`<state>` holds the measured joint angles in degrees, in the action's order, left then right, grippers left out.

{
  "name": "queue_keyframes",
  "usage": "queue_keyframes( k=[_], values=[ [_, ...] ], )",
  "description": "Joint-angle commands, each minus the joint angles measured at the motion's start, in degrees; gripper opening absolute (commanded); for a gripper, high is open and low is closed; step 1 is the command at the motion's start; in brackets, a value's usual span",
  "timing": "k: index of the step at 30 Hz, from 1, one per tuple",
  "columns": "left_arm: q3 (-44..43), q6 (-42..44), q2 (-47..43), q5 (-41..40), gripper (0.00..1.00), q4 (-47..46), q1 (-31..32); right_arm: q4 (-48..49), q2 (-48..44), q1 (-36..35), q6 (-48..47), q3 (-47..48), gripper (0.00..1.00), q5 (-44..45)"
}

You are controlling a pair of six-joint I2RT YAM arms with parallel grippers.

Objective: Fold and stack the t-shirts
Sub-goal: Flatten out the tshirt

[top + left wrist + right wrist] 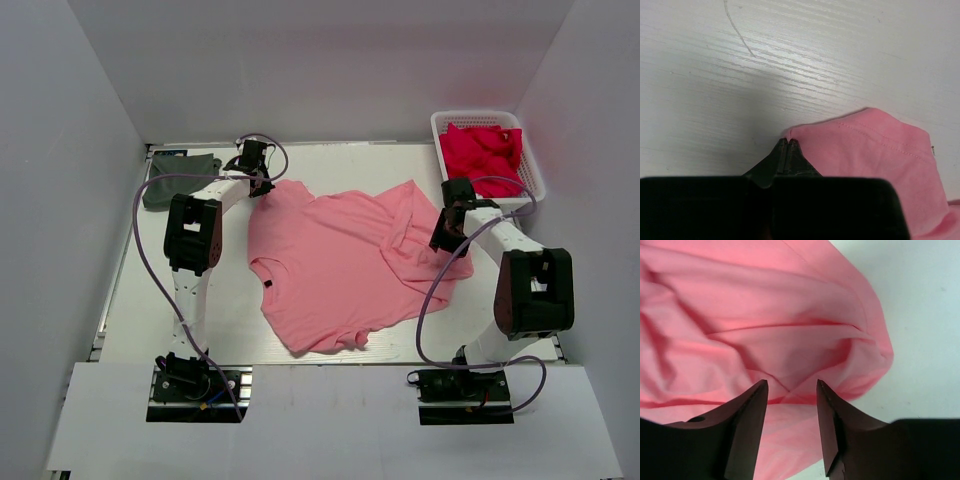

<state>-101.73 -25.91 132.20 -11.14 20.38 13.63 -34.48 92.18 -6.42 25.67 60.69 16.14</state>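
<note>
Looking down from above, I see the pink t-shirt (340,265) spread across the middle of the table (230,320), rumpled along its right side, with the folded grey t-shirt (178,178) at upper left. My left gripper (788,142) is pinched tight on the pink sleeve's corner — the right gripper (791,390) hovers with jaws apart over the bunched cloth, gripping nothing.

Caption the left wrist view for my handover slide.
Left gripper with fingers shut on a hemmed corner of the pink t-shirt, on the white table.
</note>
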Motion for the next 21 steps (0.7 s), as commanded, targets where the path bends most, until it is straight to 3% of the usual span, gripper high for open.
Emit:
queue_keyframes(
  k=[1,7,16,18,21],
  values=[
    [0.13,1.04,-0.10,0.50,0.00,2.91,-0.36,2.92,-0.86,0.00,-2.91,5.13,0.50,-4.09],
    [-0.39,1.65,-0.63,1.20,0.00,2.38,0.17,7.76,8.09,-2.37,-8.27,18.22,0.57,-13.33],
    [-0.92,1.65,-1.15,-0.47,0.00,2.91,0.17,0.74,36.70,-4.13,-8.36,56.60,0.58,-5.77],
    [-0.92,1.65,-1.16,-0.47,0.00,2.91,0.17,-0.50,40.77,-4.22,-9.23,63.02,0.58,-3.58],
    [-0.92,1.65,-1.16,-0.47,0.00,3.44,0.17,1.85,44.13,-3.96,-10.46,64.29,0.60,-0.95]
  ],
)
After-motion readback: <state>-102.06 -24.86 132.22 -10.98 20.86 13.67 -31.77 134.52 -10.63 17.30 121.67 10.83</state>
